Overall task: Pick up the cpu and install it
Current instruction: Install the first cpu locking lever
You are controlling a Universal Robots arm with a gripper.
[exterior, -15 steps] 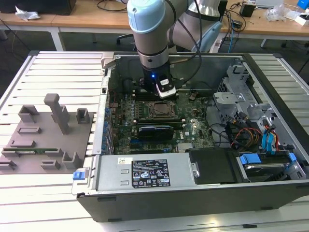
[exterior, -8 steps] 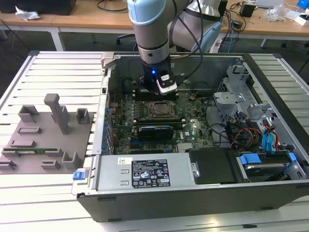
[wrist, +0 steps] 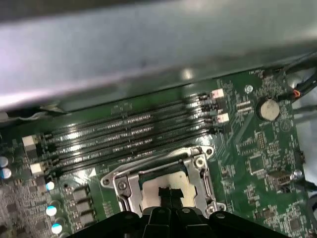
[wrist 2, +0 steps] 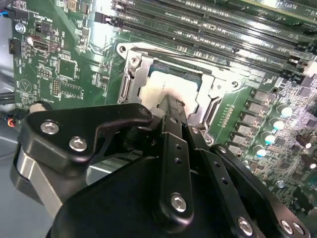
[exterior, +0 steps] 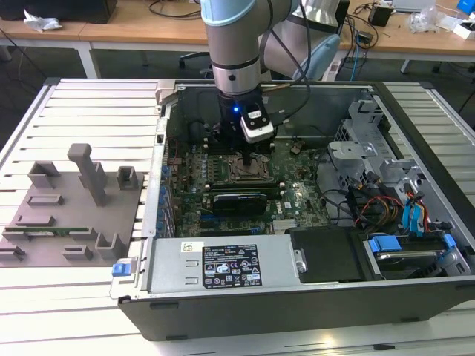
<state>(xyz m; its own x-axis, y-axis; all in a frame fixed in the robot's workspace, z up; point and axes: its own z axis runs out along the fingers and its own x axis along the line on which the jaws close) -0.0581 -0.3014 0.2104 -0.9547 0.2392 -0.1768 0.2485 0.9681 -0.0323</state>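
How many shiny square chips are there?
1. The cpu sits in the metal socket frame on the green board, under the hand. Others may be hidden.

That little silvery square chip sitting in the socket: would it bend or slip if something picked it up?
The small flat square chip with a pale silvery metal top looks stiff, so bending seems unlikely. Its smooth lid could be slippery. Being thin and small, it is probably light, and likely delicate underneath.

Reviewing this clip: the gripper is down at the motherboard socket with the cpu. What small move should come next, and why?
Probably a slight further lowering. In both wrist views the gripper sits over the cpu, whose silvery top lies inside the socket frame. Whether the chip is fully seated cannot be told.
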